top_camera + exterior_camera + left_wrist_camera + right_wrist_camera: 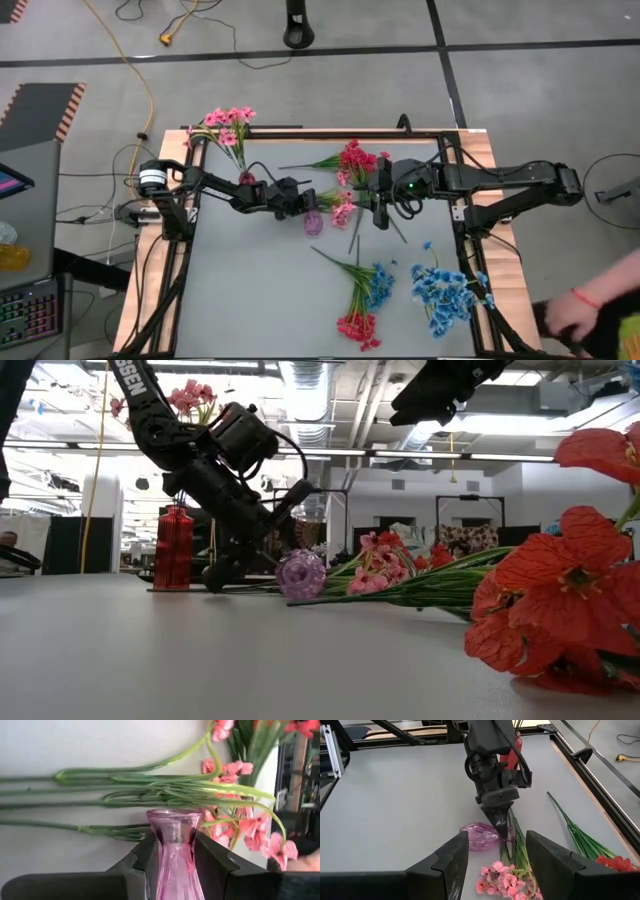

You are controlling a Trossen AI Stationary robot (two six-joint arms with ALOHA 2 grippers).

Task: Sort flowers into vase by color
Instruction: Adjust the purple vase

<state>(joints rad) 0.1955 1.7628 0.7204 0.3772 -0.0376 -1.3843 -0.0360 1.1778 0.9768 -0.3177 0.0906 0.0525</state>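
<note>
Tabletop: grey, framed. Left end effector: clamped on neck of pink vase lying mid-table. Right end effector: half open, empty, above pink flowers just beside vase mouth.

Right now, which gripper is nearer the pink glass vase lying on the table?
Left. The left gripper clamps the pink vase at its neck; the right gripper hovers open just beyond it, above the pink flowers.

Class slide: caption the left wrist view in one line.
Left gripper clamps the neck of a pink glass vase lying before pink flowers.
</note>
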